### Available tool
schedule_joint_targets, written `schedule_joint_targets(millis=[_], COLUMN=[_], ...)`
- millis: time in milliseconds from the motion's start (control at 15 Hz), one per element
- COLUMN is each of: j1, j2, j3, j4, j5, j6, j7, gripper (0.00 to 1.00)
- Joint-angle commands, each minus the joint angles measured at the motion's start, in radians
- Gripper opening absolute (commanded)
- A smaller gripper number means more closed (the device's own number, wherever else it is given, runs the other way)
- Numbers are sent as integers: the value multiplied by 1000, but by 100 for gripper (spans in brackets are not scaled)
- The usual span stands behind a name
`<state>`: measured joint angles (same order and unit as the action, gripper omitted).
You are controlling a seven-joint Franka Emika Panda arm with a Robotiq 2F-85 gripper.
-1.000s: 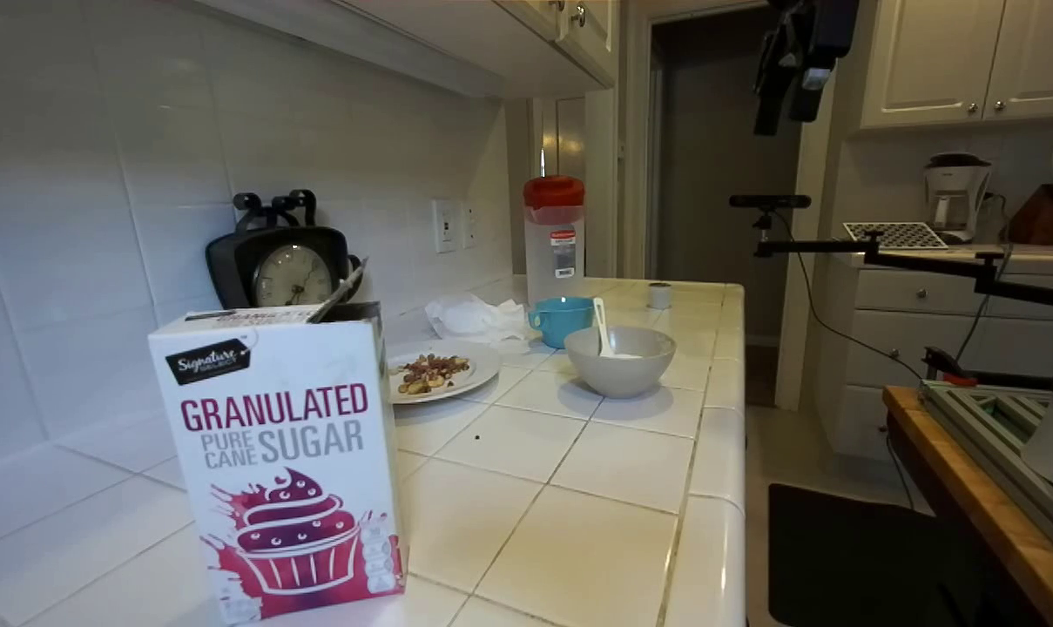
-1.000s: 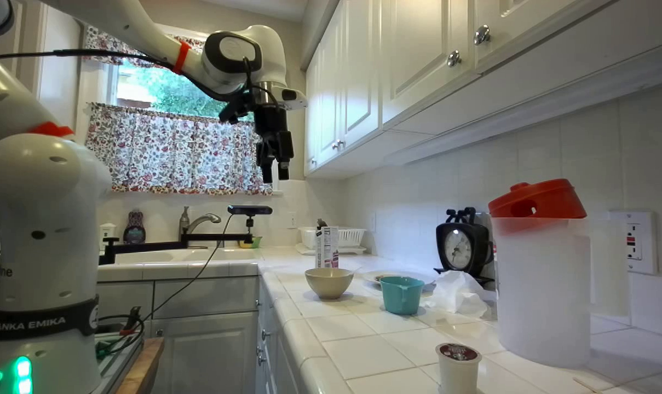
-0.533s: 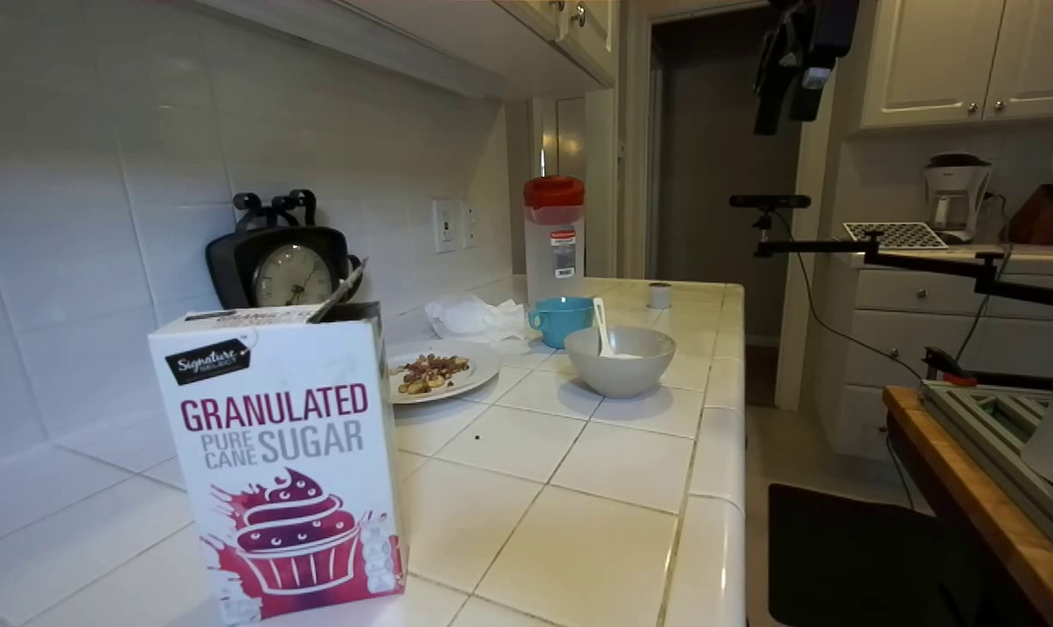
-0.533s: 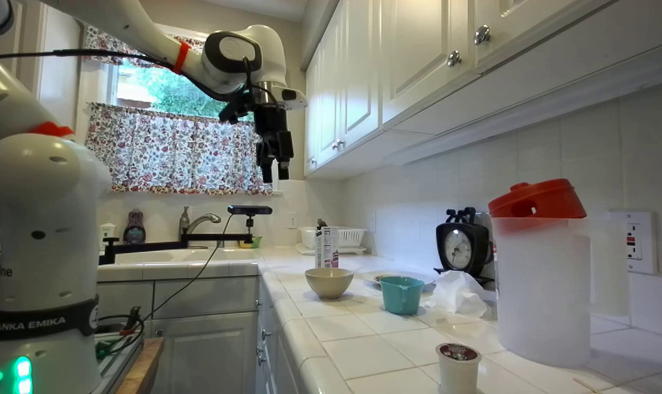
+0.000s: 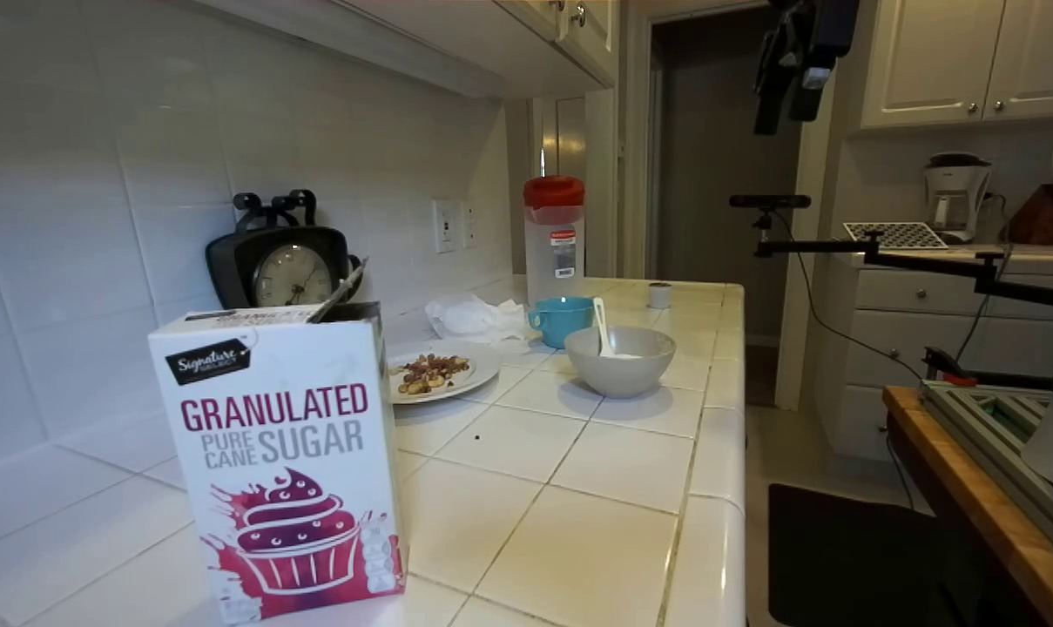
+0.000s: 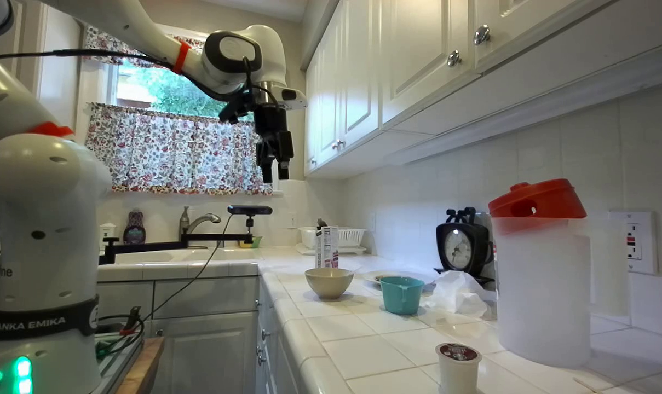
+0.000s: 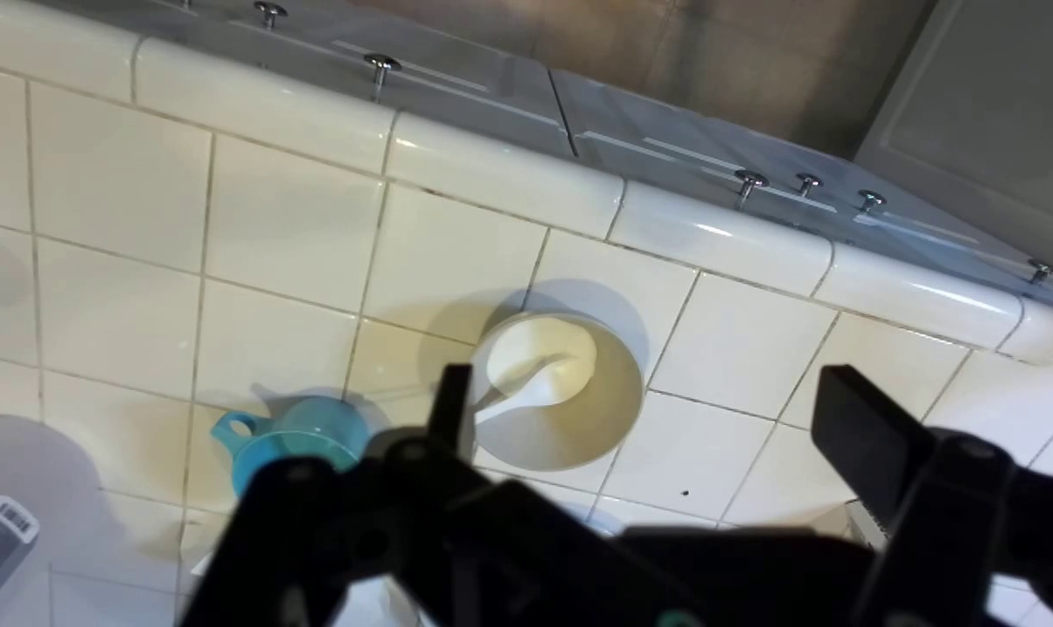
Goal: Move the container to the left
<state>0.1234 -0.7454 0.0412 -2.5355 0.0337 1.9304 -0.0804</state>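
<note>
Black two-fingered pincer is hanging spread wide, holding nothing; tall translucent whitish plastic pitcher is standing on white tiled tabletop near crumpled white paper; probably weighing little, flexing slightly; best hold likely lying below tilted red plastic lid, looking loose.

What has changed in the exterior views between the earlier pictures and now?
Nothing visibly changed: nothing moved, was taken hold of or let go. The black two-fingered pincer hangs empty in the same place; the tall translucent plastic pitcher with a red lid, the round grey bowl and the turquoise handled cup stayed as they were.
</note>
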Motion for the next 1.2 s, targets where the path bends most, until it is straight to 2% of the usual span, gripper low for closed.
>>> schedule_joint_targets(millis=[0,600,1133], j1=[-4,-3,-94], j2=[1,0,1], j3=[3,9,15], j4=[3,2,4], j5=[2,11,104], j6=[-3,-4,4], j7=[-2,14,296], gripper=[100,100,100])
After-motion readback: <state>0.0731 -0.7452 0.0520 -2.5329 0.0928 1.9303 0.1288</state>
